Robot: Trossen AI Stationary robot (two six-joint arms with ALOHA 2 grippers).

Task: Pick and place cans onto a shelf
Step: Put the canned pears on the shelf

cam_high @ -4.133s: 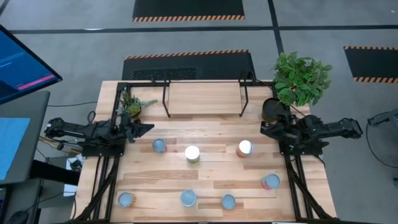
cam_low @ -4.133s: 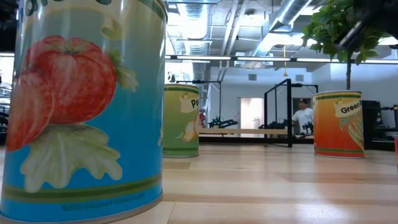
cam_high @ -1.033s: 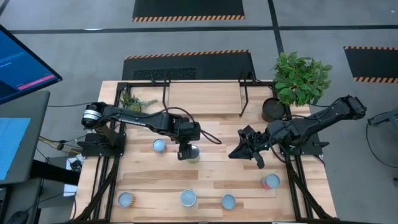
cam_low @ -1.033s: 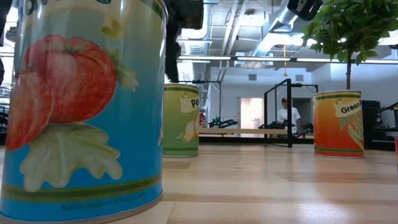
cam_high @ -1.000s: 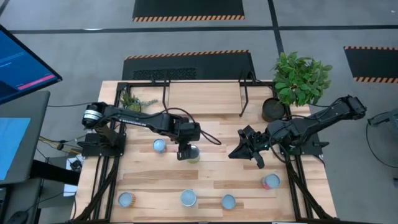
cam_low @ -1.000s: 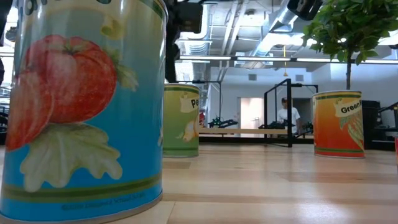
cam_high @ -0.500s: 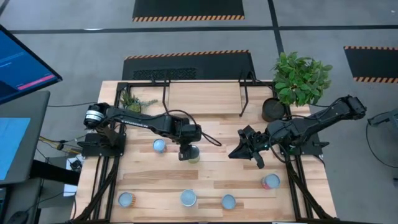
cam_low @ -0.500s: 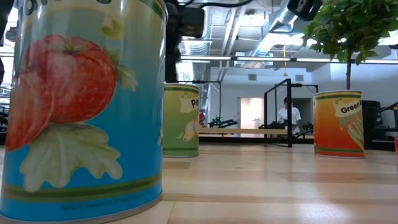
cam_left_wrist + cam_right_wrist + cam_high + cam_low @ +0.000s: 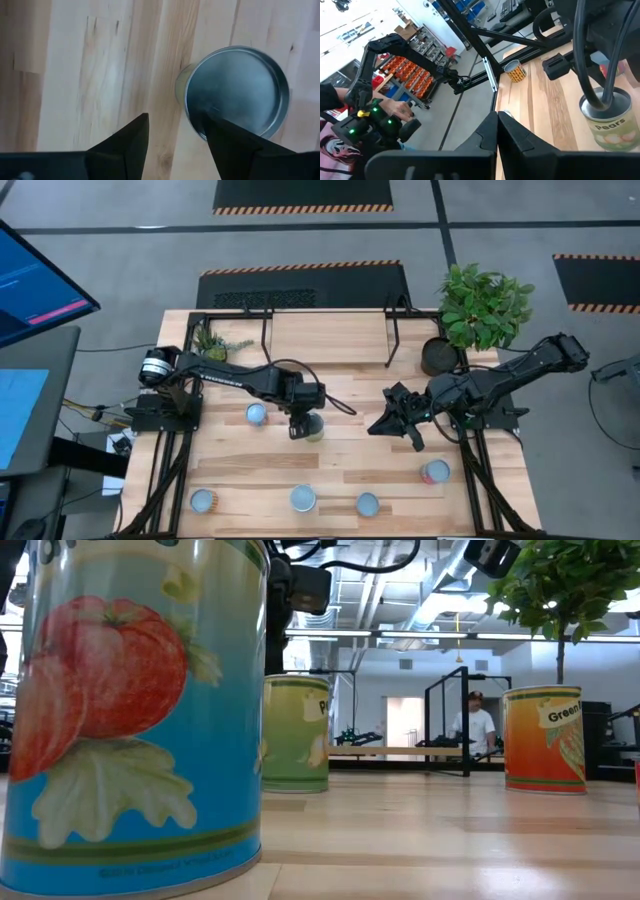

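Upright, green can (axis vertical), left pincer above

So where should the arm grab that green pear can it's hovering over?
Probably from straight above, fingers closing across the round side wall just under the rim. The green pear can stands upright with bare table around it, and the left gripper already points down at its flat lid, jaws open but off-centre.

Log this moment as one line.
left tool: open, at green can | right tool: shut, right of it | shelf: nothing placed
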